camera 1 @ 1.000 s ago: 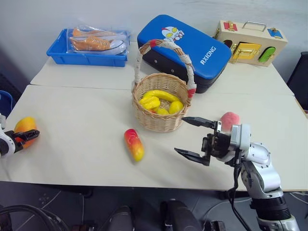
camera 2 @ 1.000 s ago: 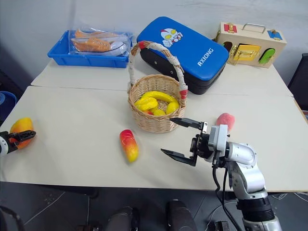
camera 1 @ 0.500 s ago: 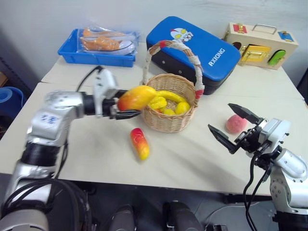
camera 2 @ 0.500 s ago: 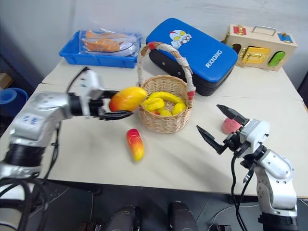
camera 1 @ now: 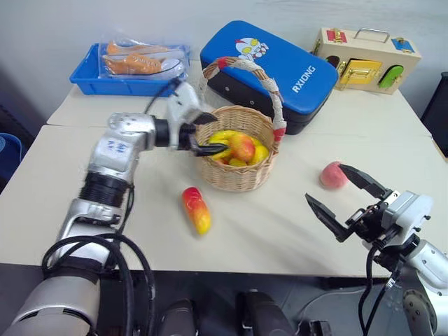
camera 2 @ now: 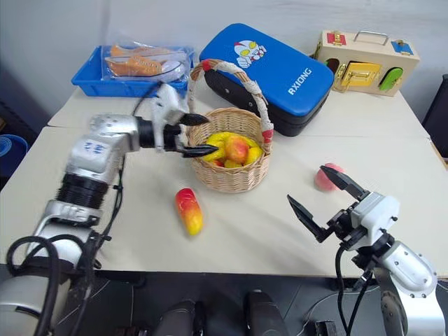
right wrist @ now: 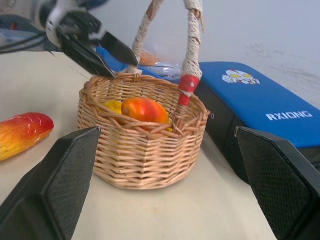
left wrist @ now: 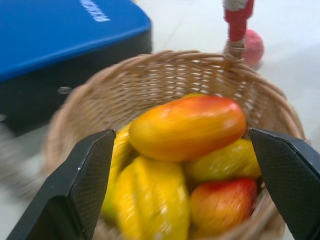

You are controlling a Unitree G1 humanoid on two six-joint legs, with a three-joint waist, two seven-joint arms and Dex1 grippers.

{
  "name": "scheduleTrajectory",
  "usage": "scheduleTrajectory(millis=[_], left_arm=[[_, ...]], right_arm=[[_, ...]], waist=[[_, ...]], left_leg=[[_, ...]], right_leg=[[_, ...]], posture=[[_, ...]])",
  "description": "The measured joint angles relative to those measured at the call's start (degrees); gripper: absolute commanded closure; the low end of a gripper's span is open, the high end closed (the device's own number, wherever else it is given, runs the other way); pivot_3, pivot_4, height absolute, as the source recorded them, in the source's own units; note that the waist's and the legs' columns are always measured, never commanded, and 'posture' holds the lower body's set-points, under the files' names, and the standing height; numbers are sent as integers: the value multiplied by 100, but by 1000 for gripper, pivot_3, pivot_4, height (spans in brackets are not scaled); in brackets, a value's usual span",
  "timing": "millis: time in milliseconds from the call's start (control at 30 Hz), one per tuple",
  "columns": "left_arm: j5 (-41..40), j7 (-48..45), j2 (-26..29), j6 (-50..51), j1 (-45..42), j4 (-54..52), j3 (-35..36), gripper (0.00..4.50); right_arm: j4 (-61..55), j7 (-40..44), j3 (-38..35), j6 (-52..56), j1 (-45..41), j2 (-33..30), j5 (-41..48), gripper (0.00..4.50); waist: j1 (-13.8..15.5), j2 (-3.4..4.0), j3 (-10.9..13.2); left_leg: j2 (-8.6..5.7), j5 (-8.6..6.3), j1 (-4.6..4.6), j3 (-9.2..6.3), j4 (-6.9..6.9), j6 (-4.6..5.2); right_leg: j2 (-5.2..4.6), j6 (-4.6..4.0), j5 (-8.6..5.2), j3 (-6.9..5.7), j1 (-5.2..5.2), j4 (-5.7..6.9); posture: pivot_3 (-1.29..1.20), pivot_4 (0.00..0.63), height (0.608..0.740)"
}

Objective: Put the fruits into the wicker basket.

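Note:
The wicker basket (camera 1: 234,176) stands mid-table with a rounded red-yellow mango (camera 1: 241,147) lying inside it on top of yellow fruits. My left gripper (camera 1: 208,134) hovers open at the basket's left rim, and nothing is between its fingers. In the left wrist view the mango (left wrist: 187,127) rests in the basket beyond the spread fingers. An elongated red-to-yellow mango (camera 1: 197,210) lies on the table in front of the basket. The pink peach (camera 1: 332,175) sits on the table to the right. My right gripper (camera 2: 306,183) is open and empty, nearer to me than the peach.
A blue tray (camera 1: 87,73) with bagged items sits at the back left. A blue case (camera 1: 280,70) lies right behind the basket, and a wooden latch box (camera 1: 364,56) is at the back right. Yellow banana-like fruits (camera 1: 220,138) fill the basket.
My left gripper carried the rounded mango over the basket rim and opened; the mango now lies in the basket. The right gripper drifted slightly right, still open.

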Motion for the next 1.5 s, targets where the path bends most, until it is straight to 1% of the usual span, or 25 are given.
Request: scheduleTrajectory(millis=[67, 100, 167, 267, 333, 367, 433, 500, 600, 667, 800, 867, 1033, 1133, 1233, 1300, 1333, 1400, 1433, 1500], left_arm=[[-168, -414, 448, -422, 284, -79, 394, 31], [-348, -874, 779, -847, 603, -101, 694, 31], [-476, -1468, 1220, -1367, 1059, 9, 1034, 31], [-443, -2361, 1956, -2008, 1681, 656, 1177, 31], [-326, -2727, 2319, -2456, 1971, 1220, 1210, 31], [-302, -2730, 2378, -2586, 2036, 1403, 1249, 31], [-297, -2732, 2373, -2770, 2055, 1505, 1254, 31], [-310, -2732, 2233, -2834, 1966, 1457, 1231, 31], [-346, -2737, 1778, -2735, 1722, 983, 922, 31], [-316, -2738, 1542, -2728, 1489, 771, 491, 31], [-173, -2739, 1113, -3047, 743, 633, -781, 31], [-88, -2739, 1019, -3363, 404, 879, -1387, 31], [-75, -2739, 844, -3831, -11, 1359, -2559, 31], [-25, -2739, 587, -4156, -184, 1576, -3039, 31], [357, -2739, 156, -4551, -323, 2180, -3157, 31], [483, -2739, -11, -4637, -327, 2356, -3218, 401], [517, -2739, -20, -4674, -326, 2387, -3270, 502], [532, -2739, 21, -4726, -326, 2386, -3342, 1068], [475, -2739, 118, -4710, -322, 2337, -3416, 1370], [115, -2739, 508, -4593, -265, 1984, -3512, 2011]], right_arm=[[54, 144, -32, -125, 15, 1, 42, 0], [113, 320, -29, -194, 15, -5, 109, 0], [270, 581, -23, -276, 133, -54, 195, 0], [407, 1200, 49, -433, 289, -215, 265, 0], [476, 1586, 145, -505, 432, -278, 371, 0], [499, 1691, 163, -530, 474, -278, 403, 0], [537, 1831, 171, -582, 490, -278, 445, 0], [620, 1951, 175, -664, 492, -277, 468, 0], [700, 2047, 193, -672, 497, -278, 480, 0], [700, 2091, 205, -647, 463, -304, 500, 0], [676, 2121, 369, -324, 170, -494, 549, 0], [645, 2076, 451, -172, 113, -517, 549, 0], [524, 1868, 466, 23, 58, -522, 543, 0], [309, 1697, 459, 107, 65, -522, 546, 0], [197, 1580, 439, 125, 145, -518, 547, 0], [168, 1520, 436, 133, 191, -516, 547, 0], [132, 1487, 436, 134, 214, -515, 547, 0], [63, 1430, 436, 135, 256, -513, 548, 0], [29, 1411, 436, 139, 266, -513, 548, 0], [-16, 1369, 429, 157, 338, -513, 552, 0]], waist=[[-15, 3, 1], [-49, 4, 1], [-38, 3, 2], [11, 4, 2], [52, 1, 1], [78, 0, 1], [165, -3, 0], [233, -8, -4], [294, -9, -4], [277, -9, -5], [200, -9, -5], [144, -7, -4], [52, -7, -3], [60, -7, -3], [63, -7, -3], [56, -7, -3], [47, -7, -3], [37, -7, -3], [33, -7, -3], [28, -7, -2]], left_leg=[[3, -1, 5, 3, -2, -2], [6, -1, 12, 10, -7, -4], [7, -3, 9, 2, 1, -5], [5, -5, 6, 5, 3, 2], [1, -11, 2, 3, 7, 16], [-6, -17, -4, -4, 9, 26], [-12, -38, -10, -5, 19, 62], [-17, -49, -10, -8, 32, 81], [-19, -51, -12, -7, 47, 82], [-16, -52, -10, -3, 52, 76], [-15, -49, -8, 2, 55, 68], [-7, -48, -4, 10, 55, 61], [-2, -45, -11, 9, 54, 54], [-4, -46, -15, 8, 60, 56], [-9, -49, -18, 9, 69, 61], [-8, -50, -20, 9, 70, 62], [-6, -50, -23, 8, 70, 62], [-4, -50, -23, 8, 70, 61], [-3, -49, -23, 8, 70, 61], [2, -49, -23, 5, 69, 59]], right_leg=[[1, 0, 0, 2, 0, 2], [2, 0, 0, 3, 0, 3], [0, -1, 0, -5, 0, 12], [0, -4, -2, -4, 2, -2], [-5, -5, -3, -6, 5, -9], [-16, -5, -3, -14, 6, -8], [-29, -2, -1, -19, 9, -11], [-37, 3, 2, -22, 20, -15], [-41, 9, 5, -22, 29, -17], [-37, 10, 6, -18, 29, -15], [-28, 11, 6, -10, 27, -12], [-13, 11, 6, 3, 23, -10], [-9, 11, 6, 5, 12, -6], [-11, 11, 6, 6, 13, -10], [-10, 12, 6, 6, 13, -12], [-10, 11, 6, 7, 12, -12], [-10, 11, 6, 8, 10, -12], [-8, 11, 6, 9, 8, -10], [-7, 11, 6, 9, 7, -9], [-8, 11, 6, 9, 6, -7]], posture=[[0, 150, 740], [0, 150, 740], [0, 150, 740], [0, 150, 740], [0, 150, 740], [0, 150, 740], [0, 150, 740], [0, 150, 740], [0, 150, 740], [0, 150, 740], [0, 150, 740], [0, 150, 740], [0, 150, 740], [0, 150, 740], [0, 150, 740], [0, 150, 740], [0, 150, 740], [0, 150, 740], [0, 150, 740], [0, 150, 740]])
